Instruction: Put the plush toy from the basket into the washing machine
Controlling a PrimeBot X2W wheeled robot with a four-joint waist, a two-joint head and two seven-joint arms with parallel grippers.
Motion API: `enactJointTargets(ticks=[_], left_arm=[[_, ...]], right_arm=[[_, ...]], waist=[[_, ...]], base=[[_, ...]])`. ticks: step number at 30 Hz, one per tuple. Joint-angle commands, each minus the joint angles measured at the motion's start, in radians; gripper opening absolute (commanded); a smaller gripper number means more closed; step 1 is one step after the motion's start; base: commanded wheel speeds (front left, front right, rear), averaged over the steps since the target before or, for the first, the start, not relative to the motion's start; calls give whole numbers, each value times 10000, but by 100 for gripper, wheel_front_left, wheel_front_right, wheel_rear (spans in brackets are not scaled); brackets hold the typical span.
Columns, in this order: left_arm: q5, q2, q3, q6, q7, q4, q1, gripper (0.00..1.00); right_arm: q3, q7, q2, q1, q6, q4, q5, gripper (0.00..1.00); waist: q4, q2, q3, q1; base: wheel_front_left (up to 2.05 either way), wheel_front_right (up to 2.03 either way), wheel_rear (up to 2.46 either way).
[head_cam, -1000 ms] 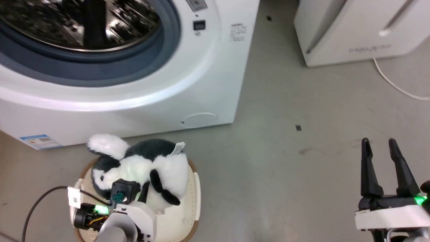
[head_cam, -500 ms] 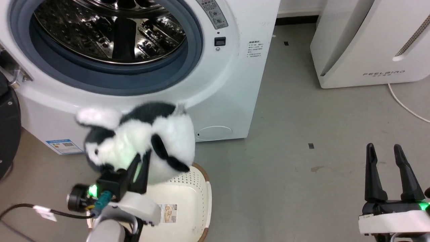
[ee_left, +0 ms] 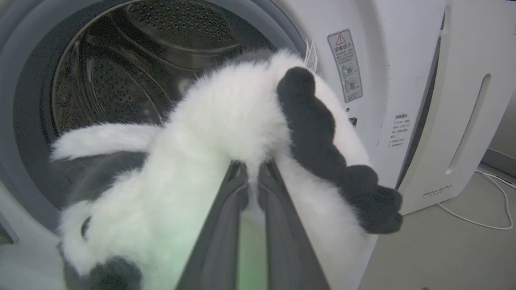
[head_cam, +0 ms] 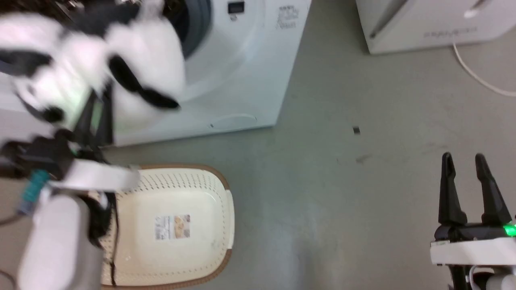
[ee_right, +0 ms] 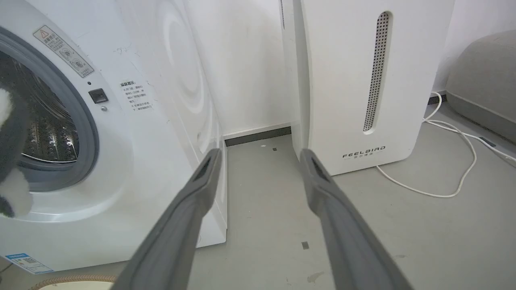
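Laundry day, at about the halfway mark. The plush toy (ee_left: pixel 225 121) is out of the basket (head_cam: pixel 221 189), which stands on the floor below the left end effector (ee_left: pixel 250 177) with a paper label showing on its bottom.

The left end effector's two dark fingers are clenched on a pinch of white fur at the toy's middle. The toy hangs off their tips, raised before the open mouth of the washing machine (head_cam: pixel 242 60). Past the fingertips lies the steel drum (ee_left: pixel 121 80). A white limb trails to the left of the fingers and a black one droops to their right. Whether any part of the toy has crossed the grey door ring cannot be told from here.

By the look of it, the job left is to push the toy through that ring and let go inside the drum.

The right end effector (head_cam: pixel 467 177) has its fingers spread and carries nothing. It is well apart from the toy and high over the floor, pointing toward the gap between the washer and a white appliance (ee_right: pixel 354 80).
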Motion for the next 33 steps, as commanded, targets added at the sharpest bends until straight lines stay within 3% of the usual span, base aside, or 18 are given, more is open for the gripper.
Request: enactJointTargets(ticks=[1,7,16,23,33], left_arm=[[-85,200,206,-60,-56,-68,-611,0],[-137,1212,719,-133,531,136,-2954,0],[319,2807,238,-503,1832,1596,-7097,0],[764,3434,-648,-647,2535,3316,-9750,0],[1193,4135,-2142,-722,3174,5999,-10980,0]], right_arm=[[37,-46,-4,-258,-7,-94,85,100],[-4,-46,-4,-733,-7,-188,407,100],[277,-46,-4,-1291,-7,-323,834,100],[474,-46,-4,-1630,-7,-646,1200,100],[708,-46,-4,-1849,-7,-1064,1449,100]], waist=[[-447,0,829,0],[-992,0,2159,0],[-1529,0,3910,0],[-1802,0,4829,0],[-1931,0,5350,0]], base=[[0,0,0],[0,0,0],[0,0,0],[0,0,0],[0,0,0]])
